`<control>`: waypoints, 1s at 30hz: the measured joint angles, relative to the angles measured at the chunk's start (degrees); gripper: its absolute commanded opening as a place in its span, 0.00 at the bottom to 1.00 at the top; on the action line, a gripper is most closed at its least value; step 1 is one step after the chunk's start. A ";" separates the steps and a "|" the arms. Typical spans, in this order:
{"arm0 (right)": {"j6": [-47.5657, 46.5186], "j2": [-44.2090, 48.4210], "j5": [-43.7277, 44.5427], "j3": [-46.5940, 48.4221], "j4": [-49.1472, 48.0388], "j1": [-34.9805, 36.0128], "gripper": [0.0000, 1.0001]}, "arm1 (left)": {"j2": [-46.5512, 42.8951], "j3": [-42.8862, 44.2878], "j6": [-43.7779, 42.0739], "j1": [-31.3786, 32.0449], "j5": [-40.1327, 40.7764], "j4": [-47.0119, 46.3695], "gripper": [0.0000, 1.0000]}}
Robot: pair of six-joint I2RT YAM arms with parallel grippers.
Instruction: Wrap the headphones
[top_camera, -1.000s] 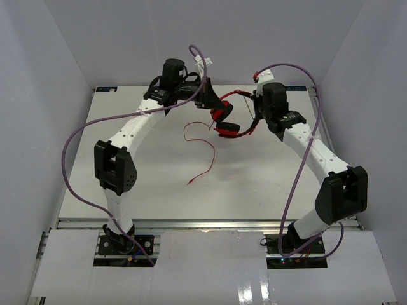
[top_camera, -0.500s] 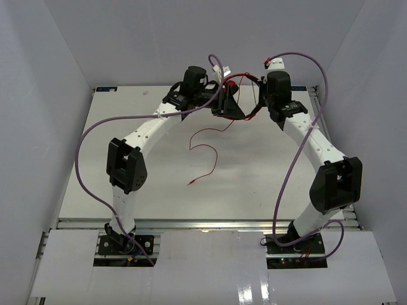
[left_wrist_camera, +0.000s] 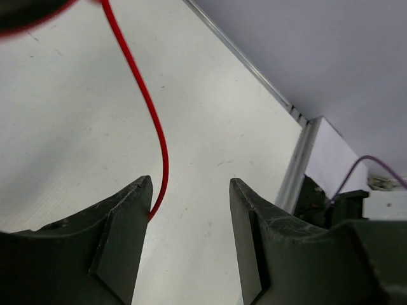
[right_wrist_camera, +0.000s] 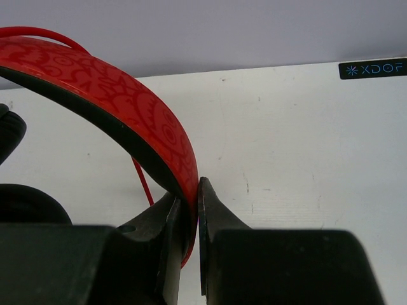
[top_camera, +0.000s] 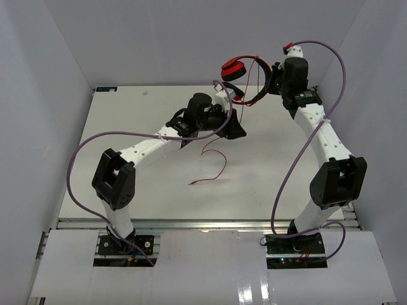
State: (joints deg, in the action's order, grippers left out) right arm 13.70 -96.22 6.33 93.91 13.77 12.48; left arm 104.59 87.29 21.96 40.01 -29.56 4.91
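Pale walls on three sides, white bench (top_camera: 127, 184) below. Up in the air over the far right part of the bench, the headphones (top_camera: 236, 68), well above the surface and not touching it. Held there by the right gripper (right_wrist_camera: 194, 190), fingers pressed together on the red patterned headband, with the black inner band on the lower side in the right wrist view. At the left end of the arc in the top view, one round red cup with a black pad under it. From the headphones down to the bench, the thin red cord (top_camera: 219, 166): hangs first, then lies in loose curves, free end near the middle of the bench. Lower and to the left of the headphones, the left gripper (left_wrist_camera: 191, 190), fingers apart, nothing clamped. Between them passes the cord, close by the inner face of one finger; touching or not, cannot tell.
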 measured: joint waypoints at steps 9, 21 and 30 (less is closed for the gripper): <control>4.01 0.00 -5.61 2.79 3.32 -1.75 0.08 | -5.50 -17.66 -7.75 1.40 9.55 -18.90 0.67; 5.76 0.83 -11.29 6.57 7.56 -3.08 0.08 | -5.30 -36.01 -14.96 1.38 6.52 -52.03 0.98; 5.78 2.42 -12.47 8.02 8.56 -3.36 0.08 | 0.71 -31.17 -32.45 1.38 -3.72 -49.51 0.98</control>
State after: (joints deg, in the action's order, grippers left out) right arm 19.49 -93.80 -6.15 101.93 22.32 9.13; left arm 105.30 56.12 -10.49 41.39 -33.28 -44.60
